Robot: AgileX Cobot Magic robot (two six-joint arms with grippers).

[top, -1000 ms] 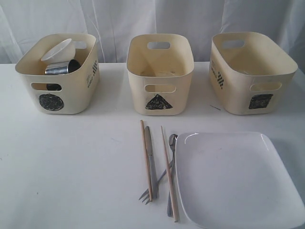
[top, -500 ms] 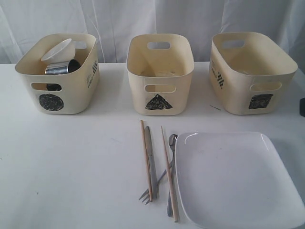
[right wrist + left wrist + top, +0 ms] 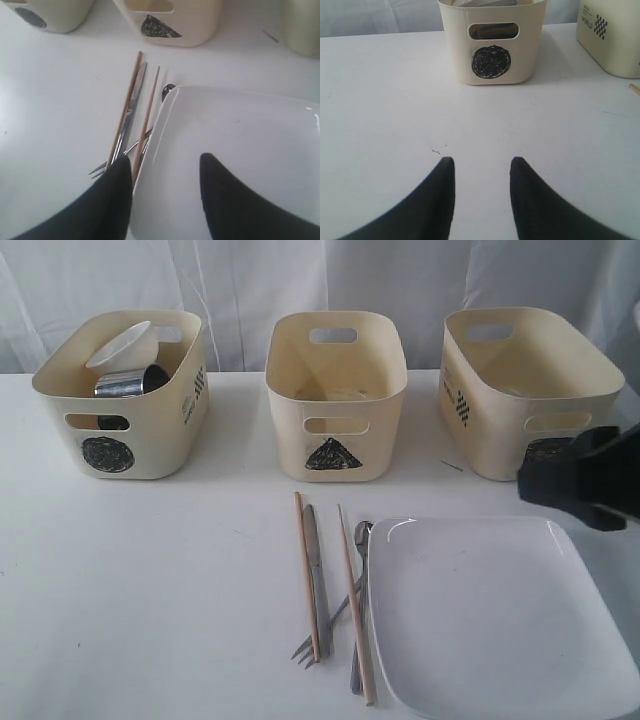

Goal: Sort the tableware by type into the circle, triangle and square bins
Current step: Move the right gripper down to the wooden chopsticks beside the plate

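Your right tool [image 3: 165, 159] has just entered the exterior view, fingers apart and empty, above the square plate [image 3: 490, 620] lying right of and before the triangle bin [image 3: 335, 395]. I judge the cutlery is next. Your left tool [image 3: 482, 162] is apart, idle. The circle bin [image 3: 120, 390] holds a white bowl [image 3: 122, 344] and a steel mug [image 3: 130, 382]. The triangle bin and square bin [image 3: 530, 390] show nothing inside. The chopsticks [image 3: 307, 575] and knife [image 3: 317, 585] lie on the bench [image 3: 150, 590] before the triangle bin.
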